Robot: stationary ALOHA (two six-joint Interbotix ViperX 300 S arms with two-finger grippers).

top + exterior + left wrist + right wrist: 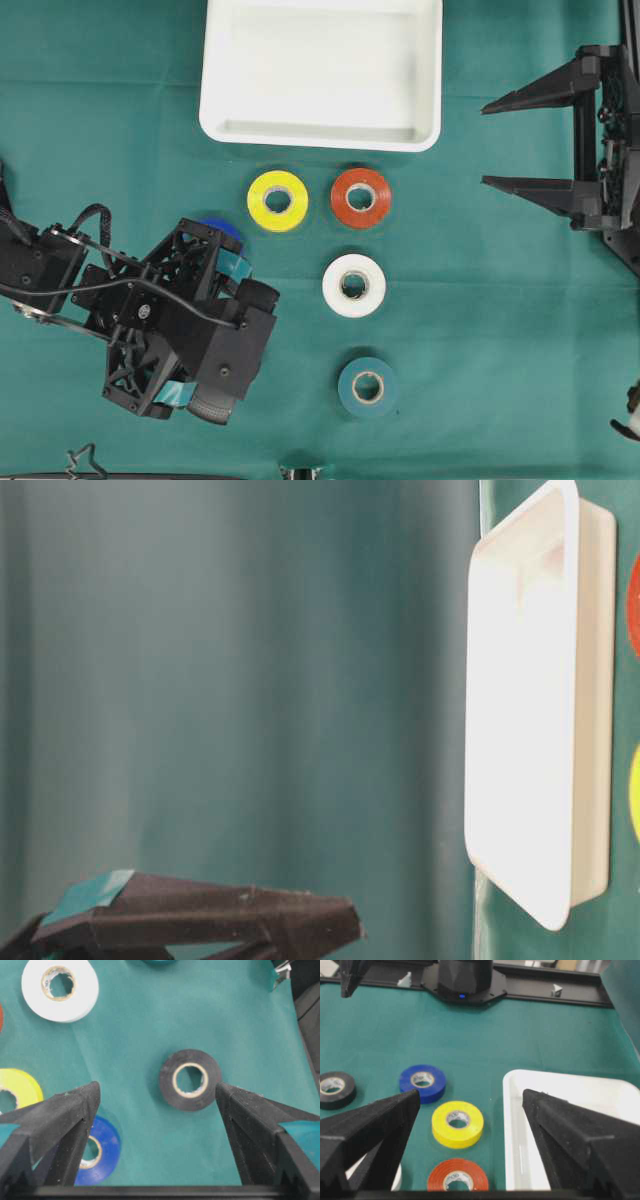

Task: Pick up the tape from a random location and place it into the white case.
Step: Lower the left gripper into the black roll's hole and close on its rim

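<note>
A green cloth-covered table (520, 330) is seen from above, with the white case (215, 100) set at its far edge, nothing visible inside it. The left arm is positioned over the near left part of the cloth, and the left gripper (157, 1110) is shown spread wide, holding nothing, above a black tape roll (190, 1080) that lies flat between its two fingers without being touched by either. The right gripper (484, 144) is held at the right edge of the table, well apart from the rolls, its jaws likewise spread wide and nothing gripped.

Six tape rolls are laid flat on the cloth outside the case. A yellow roll (277, 200) and a red roll (360, 197) are placed side by side just in front of the case. A white roll (354, 285) and a teal roll (367, 387) are lined up nearer the camera. A blue roll (422, 1083) is partly hidden under the left arm.
</note>
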